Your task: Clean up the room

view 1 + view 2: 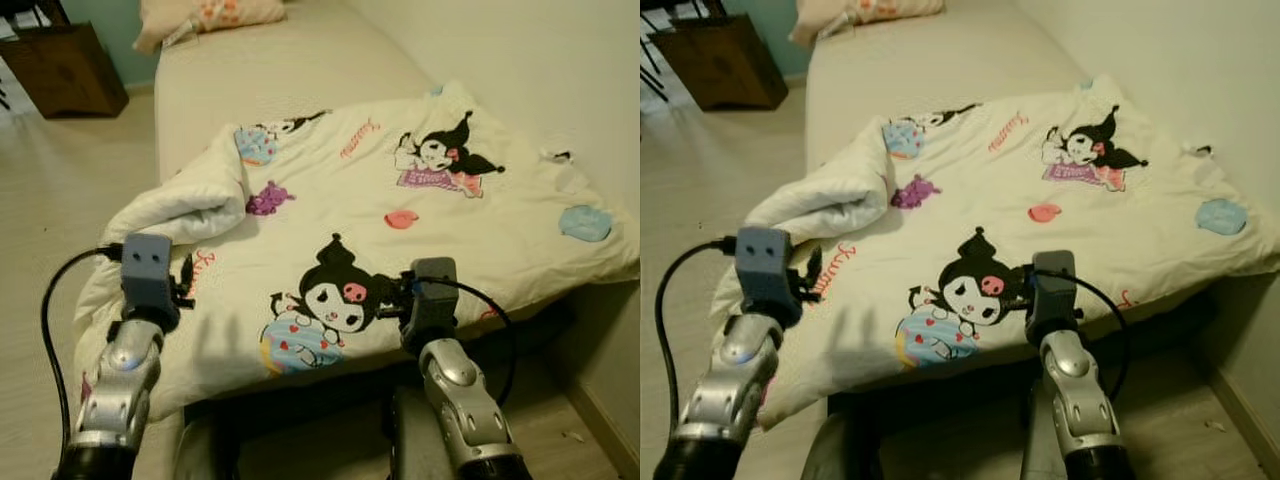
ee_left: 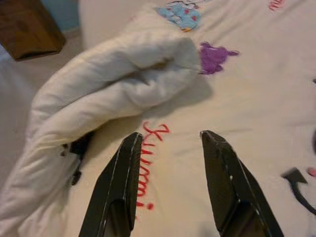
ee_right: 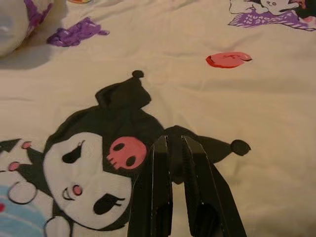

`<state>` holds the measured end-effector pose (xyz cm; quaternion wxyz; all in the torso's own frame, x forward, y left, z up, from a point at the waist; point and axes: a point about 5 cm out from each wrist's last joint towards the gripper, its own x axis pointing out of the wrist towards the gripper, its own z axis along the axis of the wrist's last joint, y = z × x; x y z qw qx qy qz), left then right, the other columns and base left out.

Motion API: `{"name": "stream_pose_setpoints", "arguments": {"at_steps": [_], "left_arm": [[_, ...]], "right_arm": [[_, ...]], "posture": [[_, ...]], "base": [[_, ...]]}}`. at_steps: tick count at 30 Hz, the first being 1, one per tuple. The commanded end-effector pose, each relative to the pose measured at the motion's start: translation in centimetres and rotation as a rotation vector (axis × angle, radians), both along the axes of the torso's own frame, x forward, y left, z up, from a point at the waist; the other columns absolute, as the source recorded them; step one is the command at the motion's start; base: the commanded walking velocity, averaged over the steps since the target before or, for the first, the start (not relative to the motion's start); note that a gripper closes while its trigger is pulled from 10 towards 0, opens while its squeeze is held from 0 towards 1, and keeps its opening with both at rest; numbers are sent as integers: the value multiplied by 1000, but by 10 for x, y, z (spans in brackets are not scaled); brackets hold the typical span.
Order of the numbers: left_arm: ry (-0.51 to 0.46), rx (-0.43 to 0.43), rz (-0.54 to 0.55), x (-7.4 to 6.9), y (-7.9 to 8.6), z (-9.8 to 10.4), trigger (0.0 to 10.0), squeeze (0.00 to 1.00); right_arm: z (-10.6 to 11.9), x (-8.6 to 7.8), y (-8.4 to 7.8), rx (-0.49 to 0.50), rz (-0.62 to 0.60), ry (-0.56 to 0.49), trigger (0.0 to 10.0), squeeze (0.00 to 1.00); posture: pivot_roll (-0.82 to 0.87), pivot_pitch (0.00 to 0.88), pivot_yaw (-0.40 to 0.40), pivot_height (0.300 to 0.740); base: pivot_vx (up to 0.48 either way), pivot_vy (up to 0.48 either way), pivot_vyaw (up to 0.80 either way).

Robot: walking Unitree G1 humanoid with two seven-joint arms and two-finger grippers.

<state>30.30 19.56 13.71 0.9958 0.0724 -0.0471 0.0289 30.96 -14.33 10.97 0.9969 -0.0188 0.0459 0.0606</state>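
A cream quilt [image 1: 400,240] printed with cartoon characters lies across the foot of the bed [image 1: 290,60], in front of us. Most of it is spread flat. Its left corner is folded back on itself into a thick roll [image 1: 185,205], and the near edge hangs over the end of the mattress.

We judge the quilt to be soft, light and puffy. It should bunch and sag when lifted rather than hold a shape. The best places to take hold look like the folded roll on the left and the hem along the near edge, where the fabric is thick enough to pinch.

Our left hand [image 2: 170,140] hovers just above the quilt beside the roll, over red lettering, its two black fingers spread apart and holding nothing. Our right hand [image 3: 173,143] hovers low over the large black-and-white character print, fingers drawn nearly together with a thin gap; we cannot tell whether they touch the fabric.

Farther off, a pillow [image 1: 205,15] rests at the head of the bed, and a dark wooden cabinet [image 1: 60,65] stands on the floor to the left.
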Motion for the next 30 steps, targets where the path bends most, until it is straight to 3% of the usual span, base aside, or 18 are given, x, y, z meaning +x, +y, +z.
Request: {"name": "stream_pose_setpoints", "arguments": {"at_steps": [1, 9, 19, 23, 30], "left_arm": [[2, 9, 11, -4, -2, -1, 10000, 0], [-4, 23, 69, -10, -4, 0, 10000, 0], [11, 34, 29, -15, -15, 1, 10000, 0], [34, -48, 69, -15, -13, -2, 10000, 0], [63, -64, 76, -17, -14, -4, 10000, 0]], "right_arm": [[-4, -4, 3, 7, 15, 19, 10000, 0], [-1, -5, 7, 5, 33, 15, 10000, 0], [1, -6, 12, 5, 51, 12, 10000, 0], [2, -5, 13, 8, 54, 10, 10000, 0], [3, -4, 12, 7, 59, 7, 10000, 0]], "posture": [[-70, 158, 49, 563], [-72, 152, 49, 588], [-83, 134, 56, 628], [-85, 127, 59, 648], [-85, 122, 57, 673]], "base": [[0, 0, 0], [0, 0, 0], [0, 0, 0], [0, 0, 0], [0, 0, 0]]}}
